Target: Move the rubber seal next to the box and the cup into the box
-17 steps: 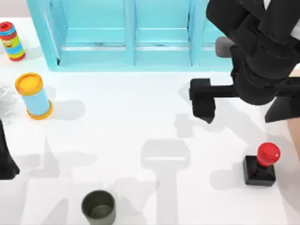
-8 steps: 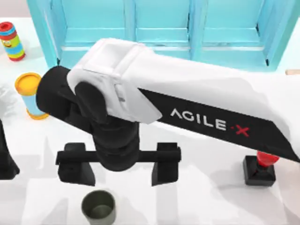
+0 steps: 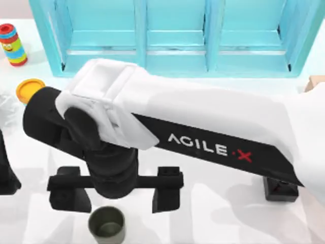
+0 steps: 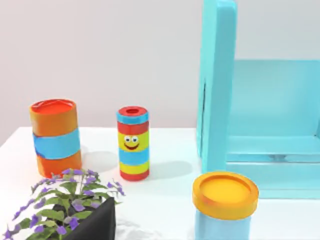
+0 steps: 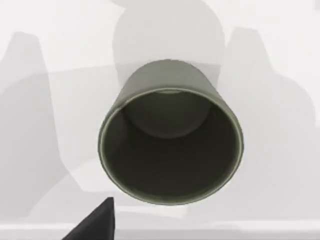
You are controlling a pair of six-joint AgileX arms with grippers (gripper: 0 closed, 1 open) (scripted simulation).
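Cup (image 3: 106, 224) upright on white table (image 3: 228, 213).

Bright, even light; soft grey shadows fall across the white table (image 3: 223, 218).

Our top camera hangs high over the table (image 3: 213, 223) and looks down at a slant. From there we see the blue cabinet (image 3: 172, 35) at the far edge and our right arm (image 3: 203, 137) reaching across the middle, very close under the lens.

Our left wrist camera sits low, near the table's left side, and looks sideways across it. It sees the striped toy (image 4: 133, 142) and the yellow-topped blue can (image 4: 225, 200), and the top camera sees both too, in its left corner.

Our right wrist camera points down, very close above the cup (image 5: 171, 132). The top camera sees that same cup at its bottom edge.
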